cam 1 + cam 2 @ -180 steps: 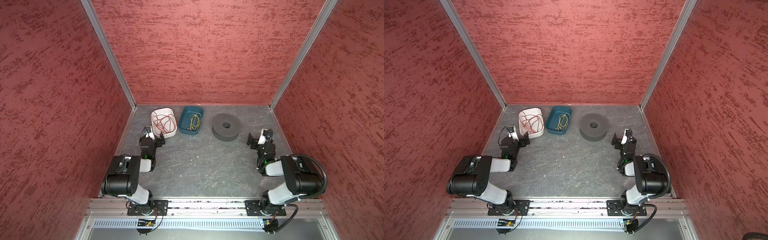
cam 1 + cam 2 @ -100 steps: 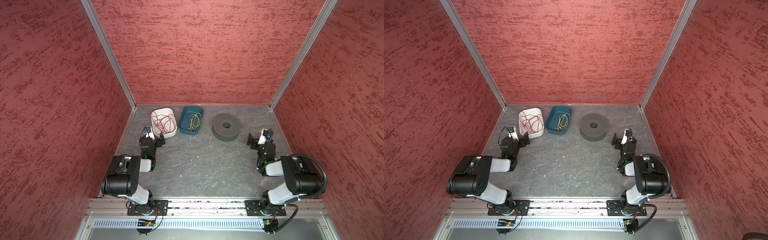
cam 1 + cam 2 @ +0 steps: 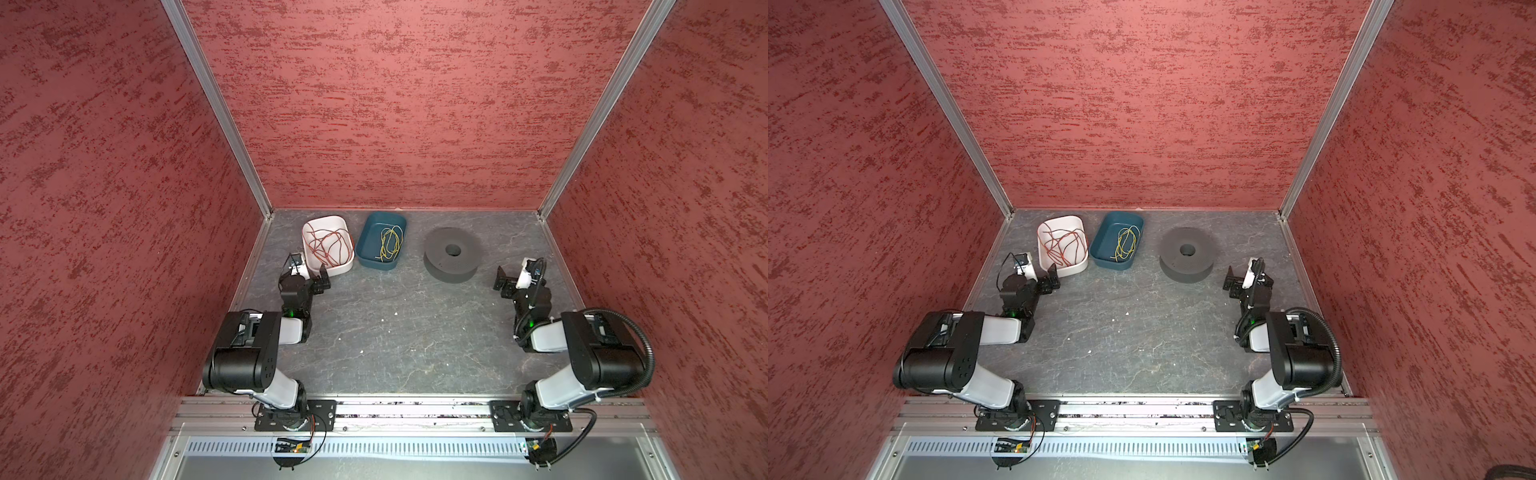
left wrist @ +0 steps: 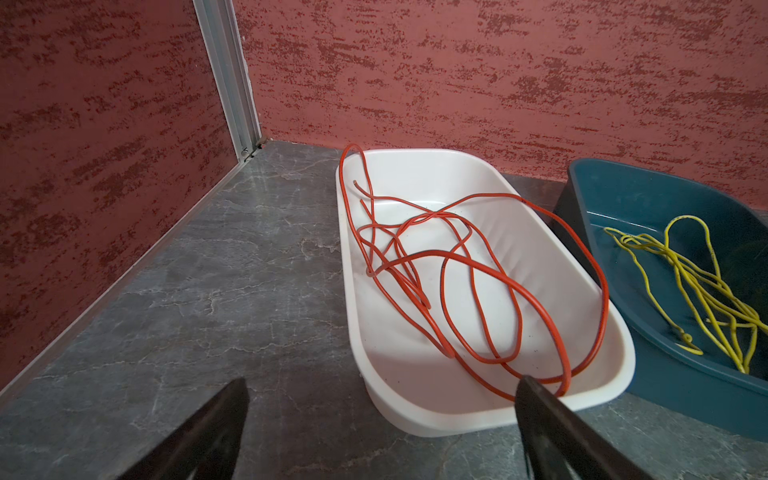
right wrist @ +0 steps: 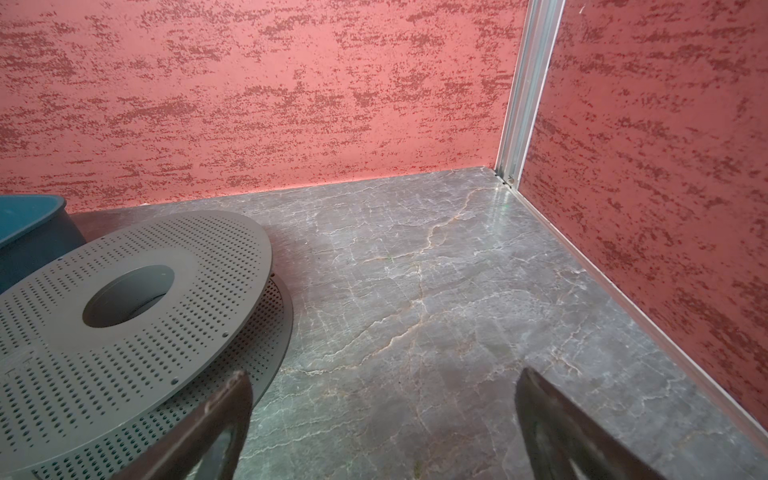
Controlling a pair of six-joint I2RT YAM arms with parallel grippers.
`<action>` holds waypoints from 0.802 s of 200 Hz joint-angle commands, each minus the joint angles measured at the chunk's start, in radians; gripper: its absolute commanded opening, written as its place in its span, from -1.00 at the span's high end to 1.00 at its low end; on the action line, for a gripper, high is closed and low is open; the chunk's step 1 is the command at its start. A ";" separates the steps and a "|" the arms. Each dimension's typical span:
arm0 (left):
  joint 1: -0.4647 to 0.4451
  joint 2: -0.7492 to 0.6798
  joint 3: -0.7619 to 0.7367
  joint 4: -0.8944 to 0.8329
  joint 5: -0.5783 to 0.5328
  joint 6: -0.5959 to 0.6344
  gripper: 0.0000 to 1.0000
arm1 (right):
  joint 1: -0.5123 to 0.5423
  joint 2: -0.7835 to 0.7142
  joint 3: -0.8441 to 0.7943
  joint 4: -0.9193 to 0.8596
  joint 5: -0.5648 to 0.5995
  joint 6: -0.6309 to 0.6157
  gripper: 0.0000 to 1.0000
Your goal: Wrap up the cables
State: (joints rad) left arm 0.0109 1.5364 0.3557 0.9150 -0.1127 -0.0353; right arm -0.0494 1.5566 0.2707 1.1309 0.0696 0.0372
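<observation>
The grey marbled tabletop point(image 3: 395, 332) fills the lower middle of both top views. Right of centre, toward its far edge, a dark grey perforated plastic spool point(image 3: 453, 270) lies flat on it. What shows of the groove between its flanges in the right wrist view carries no wire. To its left stand a white oval plastic tub point(image 4: 436, 419) and, just beside it, a teal oval plastic tub point(image 3: 376, 264).

The left gripper point(image 3: 311, 272) sits at the near end of the white tub, jaws spread wide with nothing between them. The right gripper point(image 3: 515, 276) is just right of the spool, equally wide and empty.

The thin red cables point(image 3: 326, 249) lie in a loose tangle inside the white tub, one loop riding up over its rim. The thin yellow-green wires point(image 3: 390, 245) lie in the teal tub.

By this look the task has not begun. Still to do are picking up a cable, carrying it to the spool and winding it on.
</observation>
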 commanded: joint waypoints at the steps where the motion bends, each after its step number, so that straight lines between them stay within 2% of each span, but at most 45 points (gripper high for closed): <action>1: 0.000 -0.001 0.006 0.013 0.004 0.010 -0.99 | -0.004 -0.010 0.015 0.015 -0.019 -0.007 -0.98; 37: -0.005 -0.004 0.007 0.017 -0.015 0.012 -0.99 | -0.002 -0.017 0.006 0.029 -0.015 -0.012 -0.98; 58: -0.009 -0.056 0.036 -0.079 -0.020 0.015 -0.99 | 0.007 -0.098 -0.010 -0.018 -0.002 -0.017 -0.98; 85: -0.014 -0.152 0.169 -0.411 -0.085 -0.017 -0.99 | 0.037 -0.286 -0.007 -0.153 0.031 -0.037 -0.98; 109: -0.015 -0.180 0.338 -0.742 -0.121 -0.078 -0.99 | 0.053 -0.441 0.052 -0.359 0.055 0.087 -0.98; 131: -0.017 -0.192 0.477 -0.968 -0.077 -0.106 -1.00 | 0.069 -0.493 0.169 -0.616 0.000 0.171 -0.98; 160: -0.014 -0.184 0.665 -1.212 0.038 -0.148 -0.99 | 0.098 -0.477 0.287 -0.832 -0.132 0.262 -0.98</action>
State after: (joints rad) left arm -0.0006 1.3575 0.8989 0.0315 -0.1688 -0.1268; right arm 0.0204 1.0733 0.4797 0.5808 0.0452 0.1871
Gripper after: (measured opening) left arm 0.996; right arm 0.989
